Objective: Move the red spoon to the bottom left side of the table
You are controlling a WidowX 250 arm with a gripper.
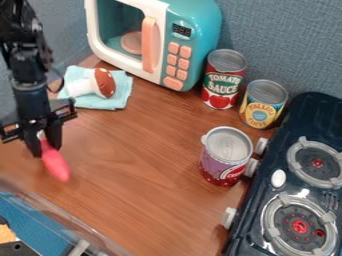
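Observation:
At the left of the view, the black gripper [44, 139] hangs down over the wooden table [133, 175], shut on a red-pink spoon [55, 161]. The spoon's coloured part points down and slightly right below the fingers. Its upper end is hidden between them. Whether the spoon's lower tip touches the table, I cannot tell.
Behind the gripper, a mushroom toy [97, 83] lies on a light blue cloth [120, 95]. A toy microwave [160, 40] stands at the back. Three cans [226, 155] stand near the stove [287, 200] on the right. A clear-edged blue bin [33, 220] occupies the lower left corner.

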